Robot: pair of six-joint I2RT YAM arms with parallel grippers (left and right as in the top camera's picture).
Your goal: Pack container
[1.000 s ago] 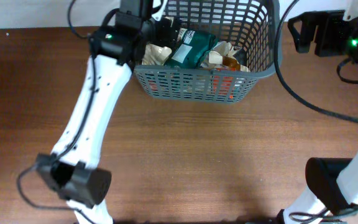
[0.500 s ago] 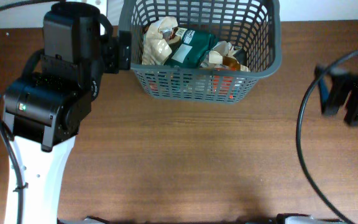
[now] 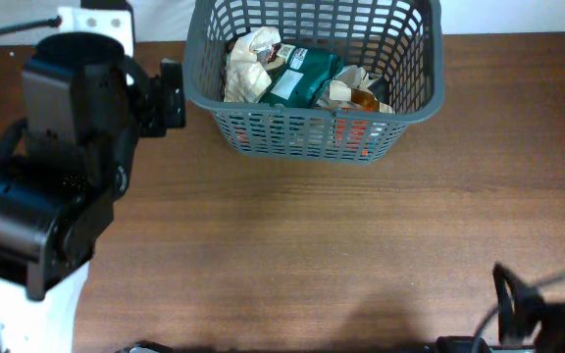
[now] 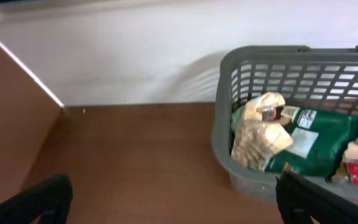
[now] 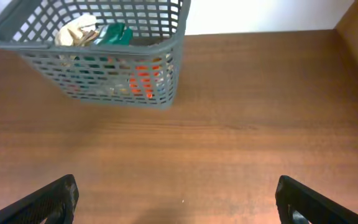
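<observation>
**Ana:** What did the overhead give you?

**Me:** The container (image 3: 302, 132) sat at the far edge of the table (image 3: 312, 245). A green packet (image 3: 302, 76) and a crumpled beige packet (image 3: 246, 67) lay inside it. My left gripper (image 3: 168, 96) was high above the table, well clear of the container. From above I couldn't tell how its jaws stood.

**Ana:** And the left wrist?

**Me:** That settled it: the fingers were spread wide with nothing between them. The container's near corner was ahead on the right.

**Ana:** Right wrist?

**Me:** The right gripper (image 5: 178, 200) was spread and empty too, well back from the container. Red packaging (image 5: 145, 78) showed through the lattice.

**Ana:** How would it handle?

**Me:** I judged it to be stiff plastic, and light even when loaded, since snack packets weigh little. The slotted walls might flex or snag a fingertip. I'd have pinched the solid rim, one arm on each short side, to keep it level. The packets looked soft and crinkly, so they'd likely shift if it tipped.
</observation>
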